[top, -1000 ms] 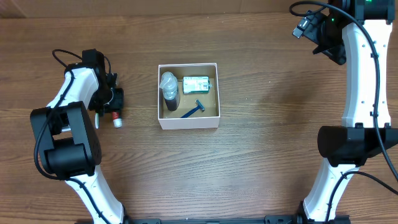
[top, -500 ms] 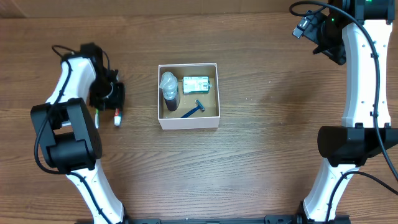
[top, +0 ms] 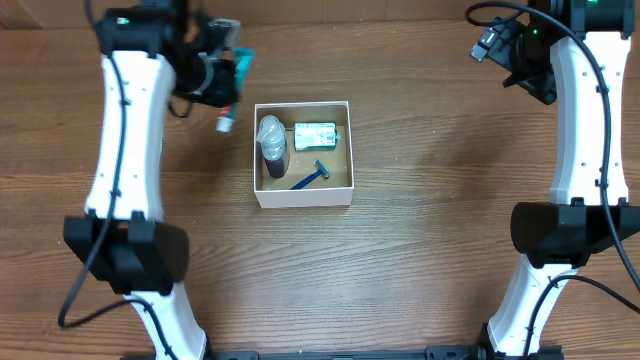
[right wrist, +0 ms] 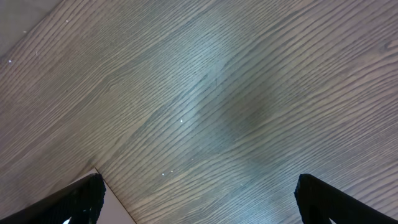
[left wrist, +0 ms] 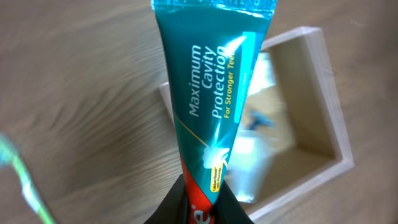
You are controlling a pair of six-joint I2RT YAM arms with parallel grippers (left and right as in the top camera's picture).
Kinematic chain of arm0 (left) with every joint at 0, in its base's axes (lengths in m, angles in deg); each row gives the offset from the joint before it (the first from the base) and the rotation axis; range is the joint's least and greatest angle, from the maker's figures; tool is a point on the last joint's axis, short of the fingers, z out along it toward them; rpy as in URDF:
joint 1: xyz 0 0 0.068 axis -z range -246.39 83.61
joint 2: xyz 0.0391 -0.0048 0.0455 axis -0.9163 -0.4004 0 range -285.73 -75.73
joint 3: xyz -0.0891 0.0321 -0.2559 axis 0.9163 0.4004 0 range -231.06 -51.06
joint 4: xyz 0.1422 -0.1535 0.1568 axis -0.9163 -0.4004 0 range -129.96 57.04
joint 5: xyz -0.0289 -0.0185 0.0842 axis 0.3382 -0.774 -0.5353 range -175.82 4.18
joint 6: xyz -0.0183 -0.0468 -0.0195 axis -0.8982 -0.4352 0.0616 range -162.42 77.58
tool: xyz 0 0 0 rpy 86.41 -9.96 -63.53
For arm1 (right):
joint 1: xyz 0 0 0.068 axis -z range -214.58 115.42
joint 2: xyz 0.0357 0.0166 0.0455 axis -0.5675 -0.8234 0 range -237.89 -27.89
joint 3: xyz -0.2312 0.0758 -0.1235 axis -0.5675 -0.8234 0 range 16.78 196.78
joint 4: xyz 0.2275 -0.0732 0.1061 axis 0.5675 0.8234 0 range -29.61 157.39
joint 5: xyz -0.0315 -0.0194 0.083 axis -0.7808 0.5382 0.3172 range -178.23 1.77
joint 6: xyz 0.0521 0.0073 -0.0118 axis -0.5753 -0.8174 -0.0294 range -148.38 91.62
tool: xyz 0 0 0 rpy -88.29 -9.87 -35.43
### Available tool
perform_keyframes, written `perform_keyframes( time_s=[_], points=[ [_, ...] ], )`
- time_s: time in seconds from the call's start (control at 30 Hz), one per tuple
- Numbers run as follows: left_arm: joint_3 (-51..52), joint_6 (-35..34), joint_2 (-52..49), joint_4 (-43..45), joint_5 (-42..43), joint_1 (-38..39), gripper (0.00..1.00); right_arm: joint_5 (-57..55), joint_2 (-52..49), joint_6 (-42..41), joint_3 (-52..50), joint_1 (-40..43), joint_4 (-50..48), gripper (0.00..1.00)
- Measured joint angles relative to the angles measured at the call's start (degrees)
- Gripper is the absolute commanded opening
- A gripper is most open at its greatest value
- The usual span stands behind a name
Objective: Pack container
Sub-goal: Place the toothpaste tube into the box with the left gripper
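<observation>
The container (top: 303, 197) is a square white-walled box with a brown floor at the table's middle. It also shows, blurred, in the left wrist view (left wrist: 336, 127). Inside it lie a dark spray bottle with a clear cap (top: 272, 142), a green-and-white packet (top: 315, 135) and a blue razor (top: 312, 177). My left gripper (top: 214, 80) is shut on a teal and red toothpaste tube (left wrist: 211, 93), held in the air just off the box's far-left corner, white cap (top: 225, 123) pointing down. My right gripper (top: 522, 62) is open and empty at the far right; its wrist view (right wrist: 199, 199) shows tabletop and a corner of the box.
A thin blurred green-and-white object (left wrist: 18, 177) shows at the left edge of the left wrist view. Bare wooden tabletop (top: 440, 200) surrounds the box. The two arm bases stand at the front left and front right.
My left gripper has lifted the toothpaste tube off the table at the left and swung it up and right to the box's far-left corner. The right arm has not moved.
</observation>
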Motion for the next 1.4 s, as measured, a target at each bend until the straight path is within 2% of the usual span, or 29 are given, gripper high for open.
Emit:
perform_keyframes(
  time_s=[0.2, 0.33, 0.6, 0.77, 0.87, 0.97, 1.13, 1.27, 1.3, 1.4],
  points=[
    [-0.5, 9.3, 3.6, -2.9, -0.7, 13.3, 0.19, 0.0, 0.0, 0.0, 0.0, 0.0, 0.0, 1.00],
    [3.6, 13.1, 3.6, -2.8, -4.6, 18.0, 0.20, 0.0, 0.0, 0.0, 0.0, 0.0, 0.0, 1.00],
    [18.6, 14.9, 3.4, 4.3, -9.1, 18.6, 0.21, 0.0, 0.0, 0.0, 0.0, 0.0, 0.0, 1.00],
    [18.8, 14.6, 3.4, 5.1, -9.4, 18.5, 0.21, 0.0, 0.0, 0.0, 0.0, 0.0, 0.0, 1.00],
    [15.2, 14.2, 3.4, 4.1, -9.4, 18.9, 0.29, 0.0, 0.0, 0.0, 0.0, 0.0, 0.0, 1.00],
    [9.6, 12.0, 4.4, 4.1, -9.4, 19.5, 0.29, 0.0, 0.0, 0.0, 0.0, 0.0, 0.0, 1.00],
    [4.4, 4.3, 9.4, 5.3, -11.6, 16.7, 0.32, 0.0, 0.0, 0.0, 0.0, 0.0, 0.0, 1.00],
    [3.8, -3.5, 12.3, 3.6, -12.6, 8.2, 0.36, 0.0, 0.0, 0.0, 0.0, 0.0, 0.0, 1.00],
    [3.8, -6.8, 12.3, 2.4, -13.0, 3.3, 0.36, 0.0, 0.0, 0.0, 0.0, 0.0, 0.0, 1.00],
    [4.7, -11.8, 12.3, 1.4, -13.6, -5.1, 0.40, 0.0, 0.0, 0.0, 0.0, 0.0, 0.0, 1.00]
  ],
)
